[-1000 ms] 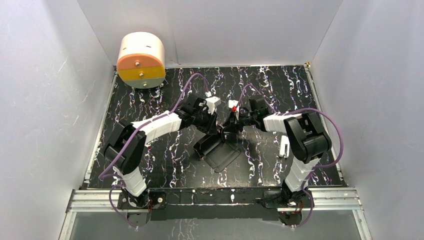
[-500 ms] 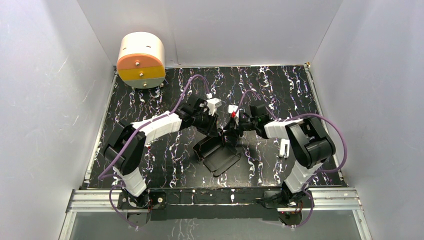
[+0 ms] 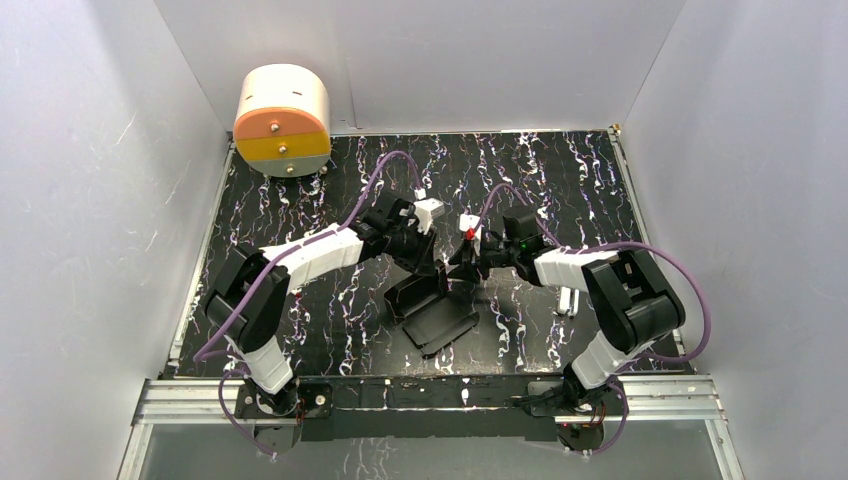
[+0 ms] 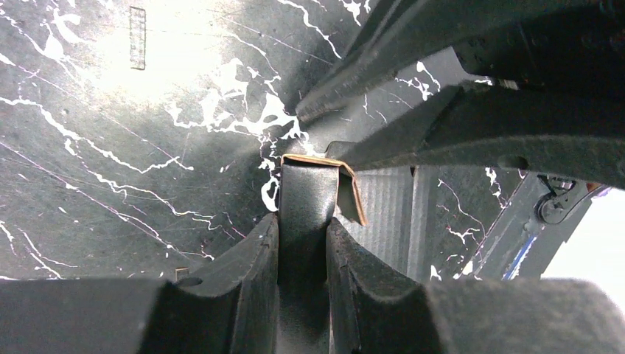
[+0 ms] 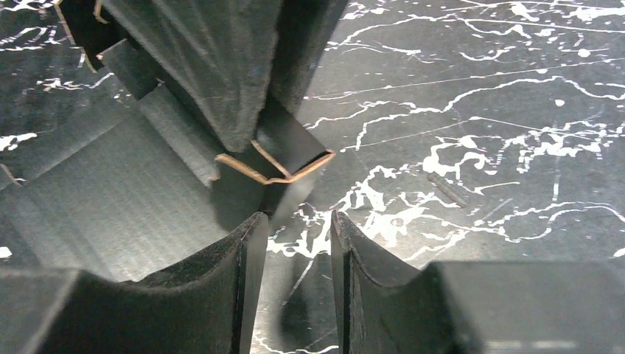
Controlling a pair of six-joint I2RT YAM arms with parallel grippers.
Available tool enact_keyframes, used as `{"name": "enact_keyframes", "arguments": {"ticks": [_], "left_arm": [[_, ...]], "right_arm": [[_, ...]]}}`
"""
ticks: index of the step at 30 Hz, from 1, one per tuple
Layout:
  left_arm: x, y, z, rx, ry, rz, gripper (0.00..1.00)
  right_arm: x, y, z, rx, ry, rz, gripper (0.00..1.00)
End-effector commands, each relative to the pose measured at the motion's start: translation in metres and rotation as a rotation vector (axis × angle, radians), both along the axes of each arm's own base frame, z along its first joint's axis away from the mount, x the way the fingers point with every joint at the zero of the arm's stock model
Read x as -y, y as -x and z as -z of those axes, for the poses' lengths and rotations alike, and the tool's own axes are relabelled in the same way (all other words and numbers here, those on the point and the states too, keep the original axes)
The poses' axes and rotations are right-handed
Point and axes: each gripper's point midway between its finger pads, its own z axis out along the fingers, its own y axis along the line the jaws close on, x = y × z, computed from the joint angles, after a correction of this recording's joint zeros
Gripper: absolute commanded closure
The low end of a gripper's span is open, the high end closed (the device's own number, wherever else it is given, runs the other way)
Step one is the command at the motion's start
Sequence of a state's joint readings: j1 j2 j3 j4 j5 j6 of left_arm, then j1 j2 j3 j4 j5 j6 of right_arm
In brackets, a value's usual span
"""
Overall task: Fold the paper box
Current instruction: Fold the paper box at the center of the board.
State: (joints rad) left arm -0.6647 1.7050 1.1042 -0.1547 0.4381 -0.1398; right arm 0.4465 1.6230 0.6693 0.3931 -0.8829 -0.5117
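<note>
Well, from the top camera I see the paper box [image 3: 437,312] lying near the middle of the black marble table [image 3: 570,170], a bit toward the bottom of the frame, with both arms bent in over it. One part of the box lies flat and another part stands up at its upper left side. My left gripper [image 3: 432,272] comes in from the left and sits right on that standing part. In the left wrist view, the left gripper [image 4: 302,254] is pinching a thin black wall of the box [image 4: 306,195], and both fingers [image 4: 254,273] touch the card. My right gripper [image 3: 463,270] comes in from the right and sits just beside the left one. In the right wrist view, the right gripper [image 5: 295,254] has its fingers spread apart, and I see only table between them. A folded corner of the box [image 5: 284,166] sits just past the fingertips, in the middle of the frame, not between them. Above it, the left gripper's finger [image 5: 221,66] fills the top of the frame. A round cream and orange thing [image 3: 282,118] stands in the upper left corner of the table, well apart from the box.
</note>
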Motion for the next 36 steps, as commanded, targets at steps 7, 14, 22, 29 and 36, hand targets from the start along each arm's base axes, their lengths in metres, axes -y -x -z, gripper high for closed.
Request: {"name": "enact_keyframes", "arguments": {"ticks": [7, 14, 22, 29, 36], "left_arm": [[0.011, -0.015, -0.031, 0.121, 0.086, 0.007, 0.93], [0.015, -0.011, -0.035, 0.114, 0.115, 0.03, 0.93], [0.023, -0.003, -0.043, 0.083, 0.179, 0.056, 0.92], [0.033, 0.003, -0.047, 0.037, 0.246, 0.07, 0.92], [0.038, 0.005, -0.051, -0.004, 0.281, 0.064, 0.86]], "right_arm": [[-0.019, 0.043, -0.017, -0.059, -0.079, -0.117, 0.53], [-0.022, 0.032, -0.01, -0.054, -0.074, -0.071, 0.6], [-0.028, 0.022, -0.001, -0.032, -0.071, 0.013, 0.63], [-0.034, 0.017, 0.001, 0.011, -0.096, 0.079, 0.62], [-0.042, 0.011, 0.009, 0.027, -0.067, 0.117, 0.68]]}}
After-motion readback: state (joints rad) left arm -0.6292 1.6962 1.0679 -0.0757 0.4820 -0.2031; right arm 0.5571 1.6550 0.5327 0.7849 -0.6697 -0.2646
